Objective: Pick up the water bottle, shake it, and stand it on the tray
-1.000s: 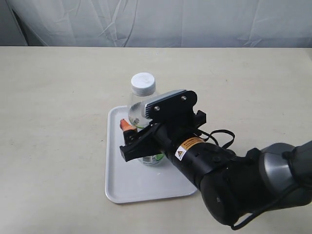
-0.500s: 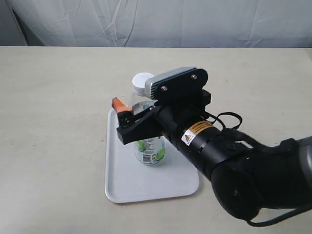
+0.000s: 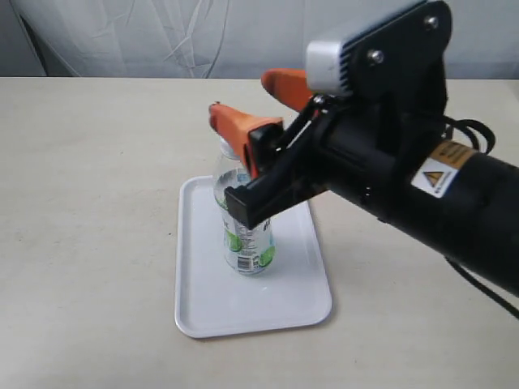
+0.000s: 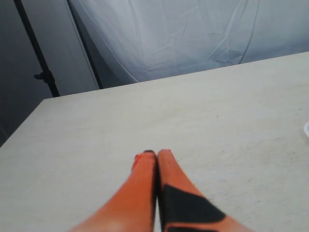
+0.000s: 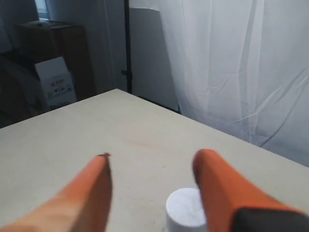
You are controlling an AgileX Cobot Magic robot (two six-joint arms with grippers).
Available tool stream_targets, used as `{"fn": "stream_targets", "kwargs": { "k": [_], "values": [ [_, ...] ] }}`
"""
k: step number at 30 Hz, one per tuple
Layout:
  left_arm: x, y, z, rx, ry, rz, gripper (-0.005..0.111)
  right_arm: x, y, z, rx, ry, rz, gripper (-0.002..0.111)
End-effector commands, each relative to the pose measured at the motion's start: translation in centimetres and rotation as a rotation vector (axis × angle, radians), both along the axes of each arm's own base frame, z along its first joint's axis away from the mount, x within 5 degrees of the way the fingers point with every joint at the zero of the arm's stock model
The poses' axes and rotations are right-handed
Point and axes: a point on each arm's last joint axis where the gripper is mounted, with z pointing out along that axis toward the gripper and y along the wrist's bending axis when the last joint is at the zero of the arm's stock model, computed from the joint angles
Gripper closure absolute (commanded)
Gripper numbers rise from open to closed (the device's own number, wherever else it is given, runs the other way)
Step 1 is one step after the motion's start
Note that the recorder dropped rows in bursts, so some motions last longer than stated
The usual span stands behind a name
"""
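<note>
**Bottle.** The bottle [image 3: 246, 240] stood upright on the tray [image 3: 208, 301], near the tray's middle. Its base sat flat and I saw no lean. Nothing held it. The cap [image 5: 185, 210] was screwed on.

**Tray.** It lay flat about midway between the bench's left and right edges, well clear of the far edge.

**Right gripper.** The right gripper [image 3: 242, 94] hung above the bottle with its fingers spread wide and empty. In the right wrist view the cap showed low between the two fingers. I could not tell whether either one brushed it.

**Left gripper.** The left gripper [image 4: 151, 154] had its fingers pressed together, gripping nothing, over bare bench. It did not appear in the exterior view.

**Handling, as judged.** The bottle looked small and light. Its thin clear wall would likely give under a hard squeeze. The plastic looked smooth, so a loose grip could slip. The fill level could not be read. The best hold appeared to be across the body at or just above the label, below the shoulder. The cap offered too narrow a purchase. On so small a base, a sideways knock could topple it.

**Status, as judged.** The standing step looked complete.
</note>
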Motion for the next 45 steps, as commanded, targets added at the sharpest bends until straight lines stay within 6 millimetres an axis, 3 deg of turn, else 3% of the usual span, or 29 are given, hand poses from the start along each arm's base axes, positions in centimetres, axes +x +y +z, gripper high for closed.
{"fn": "stream_targets", "kwargs": {
  "k": [1,5,13,17,20,22,26,29,35,38,42,45],
  "values": [
    [0.0,0.0,-0.1,-0.005,0.001,0.000,0.106,-1.5,-1.7,1.5,-0.010,0.037,0.071,0.094],
    [0.0,0.0,-0.1,-0.005,0.001,0.000,0.106,-2.5,-3.0,2.5,0.017,0.075,0.102,0.085],
    [0.0,0.0,-0.1,-0.005,0.001,0.000,0.106,-3.2,-4.8,4.6,0.121,0.017,0.093,0.085],
    [0.0,0.0,-0.1,-0.005,0.001,0.000,0.106,-3.0,-5.5,5.6,0.180,-0.071,0.048,0.085],
    [0.0,0.0,-0.1,-0.005,0.001,0.000,0.106,-2.7,-5.8,5.9,0.131,-0.185,0.006,0.085],
    [0.0,0.0,-0.1,-0.005,0.001,0.000,0.106,-1.8,-7.1,5.9,0.135,-0.162,-0.077,0.085],
    [0.0,0.0,-0.1,-0.005,0.001,0.000,0.106,0.5,-9.8,4.2,0.096,0.037,-0.237,0.085],
    [0.0,0.0,-0.1,-0.005,0.001,0.000,0.106,1.3,-12.9,2.5,0.041,0.125,-0.378,0.085],
    [0.0,0.0,-0.1,-0.005,0.001,0.000,0.106,-0.8,-18.4,0.6,0.059,0.135,-0.675,0.085],
    [0.0,0.0,-0.1,-0.005,0.001,0.000,0.106,-1.4,-19.0,-0.5,0.060,0.139,-0.727,0.085],
    [0.0,0.0,-0.1,-0.003,0.001,0.000,0.106,-1.7,-19.2,-4.2,0.016,0.228,-0.743,0.085],
    [0.0,0.0,-0.1,-0.003,0.001,0.000,0.106,-3.0,-19.9,-7.1,-0.014,0.228,-0.812,0.085]
  ]
}}
